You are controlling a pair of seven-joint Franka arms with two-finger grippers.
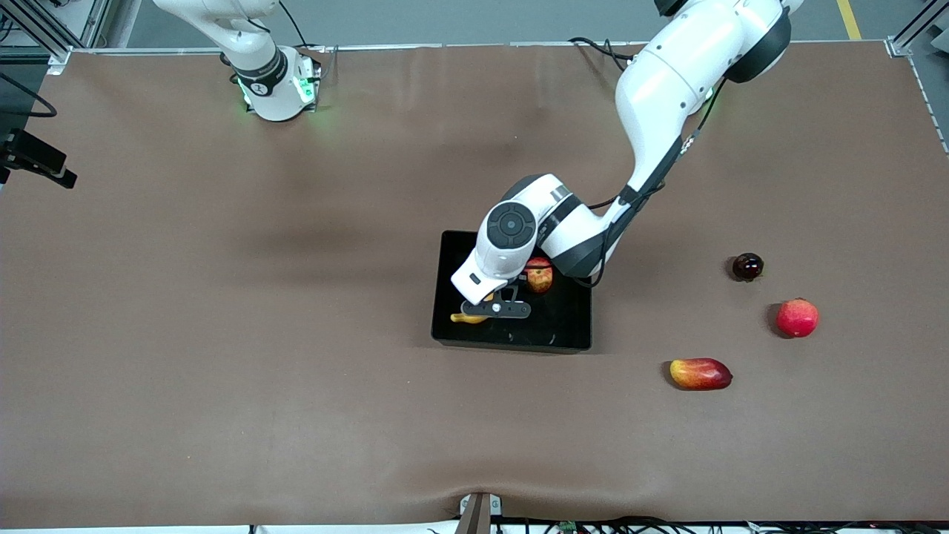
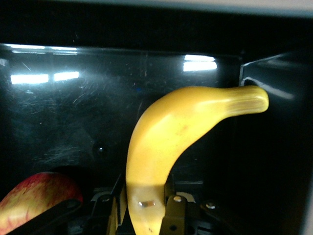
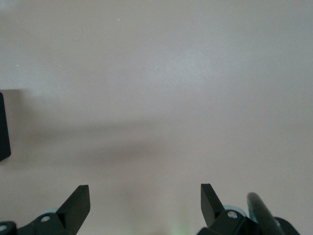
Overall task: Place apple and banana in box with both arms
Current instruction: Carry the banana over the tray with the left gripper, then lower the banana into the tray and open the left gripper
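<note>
The black box [image 1: 511,343] lies mid-table. The apple [image 1: 539,276] rests in it, partly under the left arm's wrist, and shows in the left wrist view [image 2: 34,196]. My left gripper [image 1: 491,310] is low inside the box, shut on the yellow banana [image 1: 468,318]. In the left wrist view the banana [image 2: 171,132] runs out from between the fingers [image 2: 176,210] toward the box's glossy wall [image 2: 73,103]. My right gripper [image 3: 145,200] is open and empty over bare brown table; the right arm waits, its base and gripper in the front view.
Toward the left arm's end of the table lie a small dark red fruit [image 1: 748,266], a pinkish-red round fruit [image 1: 798,317] and an elongated red-yellow fruit [image 1: 700,374]. A black edge [image 3: 3,127] shows at the border of the right wrist view.
</note>
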